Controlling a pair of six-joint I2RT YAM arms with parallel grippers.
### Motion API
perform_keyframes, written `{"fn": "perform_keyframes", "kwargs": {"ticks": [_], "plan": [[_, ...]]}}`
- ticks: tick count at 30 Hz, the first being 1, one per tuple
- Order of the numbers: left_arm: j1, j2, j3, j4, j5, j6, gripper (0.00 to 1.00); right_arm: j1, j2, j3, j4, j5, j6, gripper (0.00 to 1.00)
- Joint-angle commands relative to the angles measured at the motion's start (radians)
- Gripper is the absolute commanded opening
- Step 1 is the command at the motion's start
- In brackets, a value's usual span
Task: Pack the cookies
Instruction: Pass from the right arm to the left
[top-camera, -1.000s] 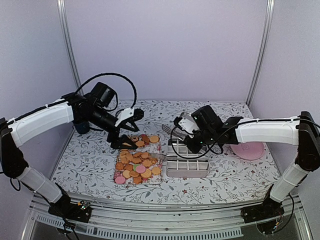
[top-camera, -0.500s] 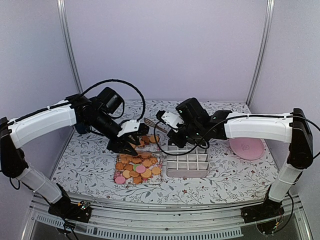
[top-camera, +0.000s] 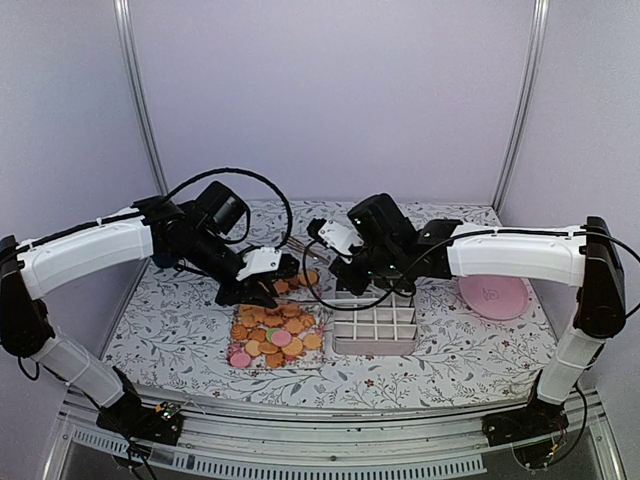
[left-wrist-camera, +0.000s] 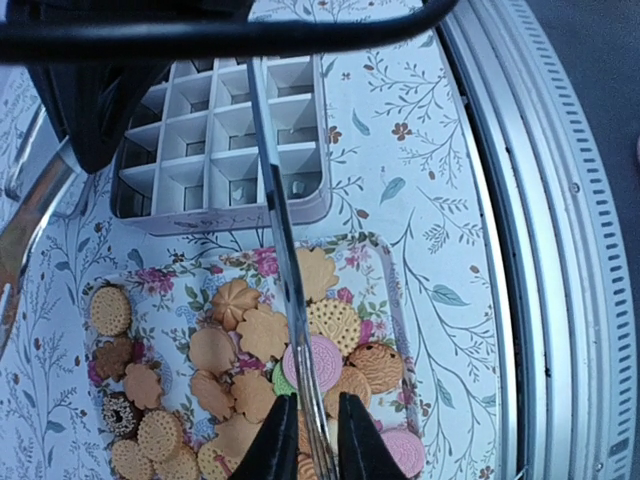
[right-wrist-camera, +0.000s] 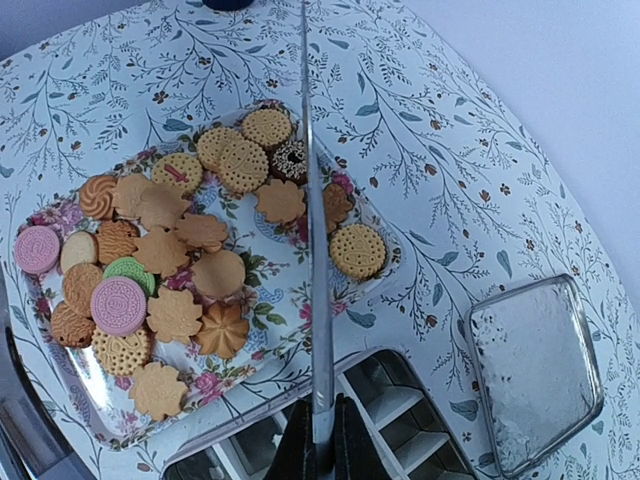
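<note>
Narrows the left fingers from wide open to nearly pinching the thin silver metal utensil (grip unconfirmed) clamped in the right fingers, likely a handover, leaving round tan cookies unpacked on the floral tray beside the white gridded box.

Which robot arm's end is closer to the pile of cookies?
Left. The left end effector hangs right over the cookies. The right end effector, gripping a thin metal utensil, sits off to the side, above the edge of the white divided box.
</note>
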Motion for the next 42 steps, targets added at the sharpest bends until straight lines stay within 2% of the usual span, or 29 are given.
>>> {"fn": "perform_keyframes", "kwargs": {"ticks": [1,3,7,8,9,10,11,12,13,14,19,22,25,28,34,42], "plan": [[-0.014,-0.002,-0.012,0.03,-0.004,0.003,0.09,0.013,0.011,0.053,0.029,-0.027,0.02,0.0],[-0.013,0.003,-0.009,0.025,0.002,0.002,0.0,0.013,0.01,0.059,0.028,-0.032,0.022,0.0],[-0.014,0.004,-0.021,0.031,0.007,-0.007,0.0,0.015,-0.008,0.059,0.048,-0.042,0.029,0.01],[-0.014,0.004,-0.026,0.037,0.007,-0.013,0.0,0.015,-0.013,0.062,0.054,-0.047,0.032,0.08],[-0.014,0.002,-0.027,0.047,0.009,-0.023,0.0,0.014,-0.02,0.064,0.059,-0.046,0.034,0.25],[-0.013,0.0,-0.028,0.059,0.013,-0.04,0.0,0.013,-0.029,0.065,0.067,-0.04,0.039,0.38],[-0.01,-0.002,-0.027,0.071,0.024,-0.056,0.0,0.011,-0.042,0.063,0.077,-0.036,0.048,0.46],[-0.005,-0.004,-0.024,0.08,0.043,-0.073,0.0,0.008,-0.06,0.059,0.091,-0.028,0.051,0.61],[0.001,-0.005,-0.017,0.086,0.066,-0.096,0.0,-0.001,-0.082,0.055,0.108,-0.023,0.059,0.82],[0.008,-0.004,-0.01,0.094,0.094,-0.123,0.0,-0.016,-0.106,0.049,0.126,-0.036,0.068,0.98],[0.055,-0.013,0.029,0.159,0.223,-0.287,0.0,-0.154,-0.259,-0.01,0.233,-0.265,0.214,0.99],[0.129,-0.02,0.048,0.239,0.311,-0.427,0.0,-0.234,-0.371,-0.122,0.387,-0.398,0.355,0.99],[0.191,-0.029,0.056,0.319,0.392,-0.566,0.0,-0.271,-0.455,-0.25,0.496,-0.449,0.46,0.99],[0.213,-0.033,0.061,0.344,0.453,-0.631,0.0,-0.279,-0.468,-0.28,0.511,-0.474,0.475,0.99],[0.222,-0.038,0.054,0.379,0.51,-0.704,0.0,-0.287,-0.43,-0.328,0.656,-0.664,0.542,0.99],[0.251,-0.031,0.051,0.419,0.573,-0.756,0.0,-0.286,-0.361,-0.352,0.767,-0.69,0.623,0.99]]}}
